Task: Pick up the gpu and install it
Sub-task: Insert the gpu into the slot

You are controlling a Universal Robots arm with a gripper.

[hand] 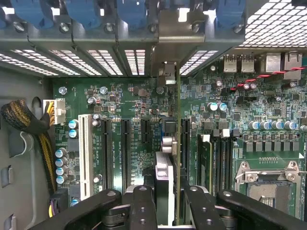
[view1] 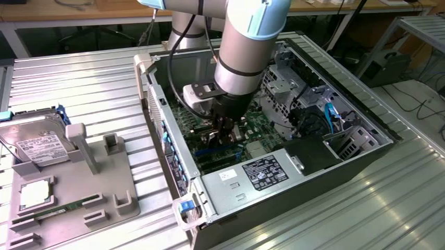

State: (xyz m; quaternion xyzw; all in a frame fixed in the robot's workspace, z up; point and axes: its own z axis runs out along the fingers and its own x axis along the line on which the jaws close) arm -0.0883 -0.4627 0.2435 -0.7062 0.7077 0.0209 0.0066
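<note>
**Desk:** Ribbed aluminium tabletop looks fine to me. Where are you in the job?

**Me:** I'm in the install half, by my reading. I have the grey cylindrical arm reaching down into the open black-and-silver steel tower case at the middle of the exterior view. The black two-finger gripper hangs just above the board. At eight o'clock from the case sits the grey moulded plastic fixture tray. The boxy silver hard drive with its white label is standing at the tray's ten o'clock corner.

**Desk:** And the card?

**Me:** The gpu is clamped between the fingers. From the wrist I see it edge-on, a thin dark-green sliver of laminate. It stands upright over the glossy green motherboard. Its bent silver bracket lies close against the perforated grey rear wall under the blue plastic latches.

**Desk:** Seated?

**Me:** I can't tell. The card's lower edge is hidden behind itself, so I can't tell contact with the slot from a gap. It runs parallel to the long black plastic expansion slots and the white one.

**Desk:** What does seating ask of you?

**Me:** My judgement: the edge square over one slot, the bracket in its rear opening, then a straight, even press. The board is thin and stiff, so any tilt could bind it.
</note>
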